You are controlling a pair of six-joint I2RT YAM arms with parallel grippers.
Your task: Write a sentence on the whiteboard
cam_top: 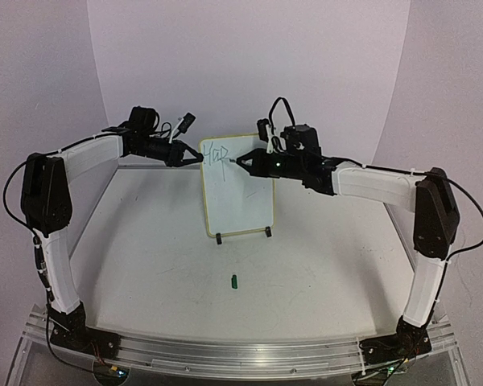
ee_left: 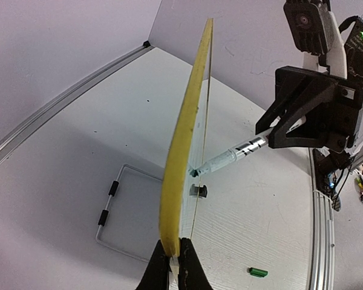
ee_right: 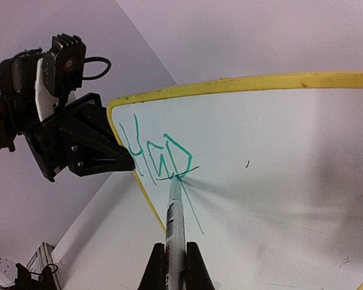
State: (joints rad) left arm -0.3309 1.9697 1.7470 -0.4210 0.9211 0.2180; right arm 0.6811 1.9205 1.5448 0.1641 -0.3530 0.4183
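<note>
Two grippers are on the job, and both are busy. My left gripper [ee_left: 174,261] is pinched tight on the yellow rim of the whiteboard [cam_top: 240,193], fingers clamped either side of its left edge near the top corner. The board stands upright at the far middle of the table [cam_top: 137,241], propped on its wire stand [ee_left: 113,204]. From my left wrist I see the stand's loop lying flat on the table behind the board, and the board nearly edge-on.

Over on the right, my right gripper [ee_right: 174,257] is closed around the pen [ee_right: 175,211], the barrel running straight out between the fingers toward the board face. The tip is touching the white surface high up, close to the left rim!

The sentence [ee_right: 158,156] is only a start: three green letters that read roughly as "Hap", sitting in the upper left corner of the board. The tip rests at the foot of the third letter's loop, and a long thin stroke trails down and to the right from there. The rest of the board face is bare white.

Down on the table, well in front of the stand, lies the small green cap [cam_top: 234,281], apart from everything.
</note>
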